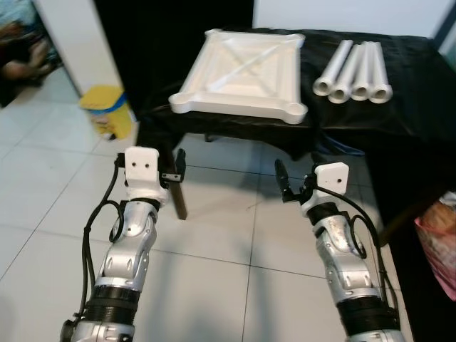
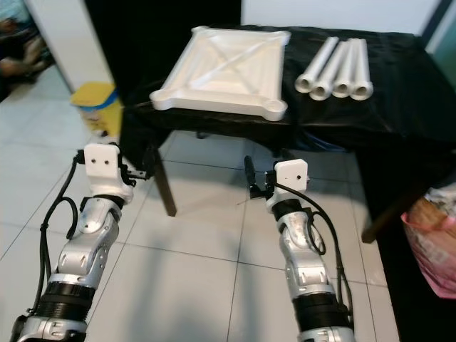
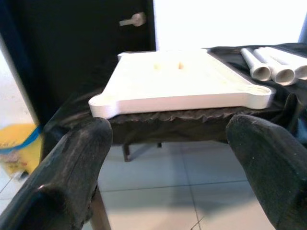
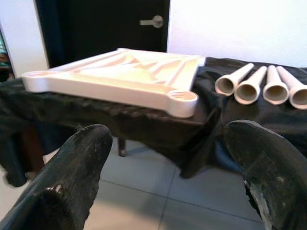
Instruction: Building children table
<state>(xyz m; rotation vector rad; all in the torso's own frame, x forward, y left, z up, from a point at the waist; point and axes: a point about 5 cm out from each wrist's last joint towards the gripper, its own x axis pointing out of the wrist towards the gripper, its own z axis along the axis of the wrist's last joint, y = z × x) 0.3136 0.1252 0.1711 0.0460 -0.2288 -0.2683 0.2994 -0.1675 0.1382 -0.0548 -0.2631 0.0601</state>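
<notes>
A white children's tabletop (image 1: 242, 71) lies upside down, ribs up, on a table draped in black cloth (image 1: 406, 100). Several white tube legs (image 1: 354, 71) lie side by side on the cloth to its right. My left gripper (image 1: 150, 157) hovers over the floor tiles in front of the table's left end, open and holding nothing. My right gripper (image 1: 303, 171) hangs at the same height before the table's front edge, also open and holding nothing. The left wrist view looks between its fingers (image 3: 72, 167) at the tabletop (image 3: 182, 81). The right wrist view shows the tabletop (image 4: 120, 72) and legs (image 4: 261, 86).
A yellow bin (image 1: 107, 110) stands on the floor to the left of the table. A brown table leg (image 1: 182, 199) stands close to my left gripper. A pink bag (image 1: 438, 235) sits at the right edge. A person (image 1: 18, 43) sits at the far left. White tiles cover the floor.
</notes>
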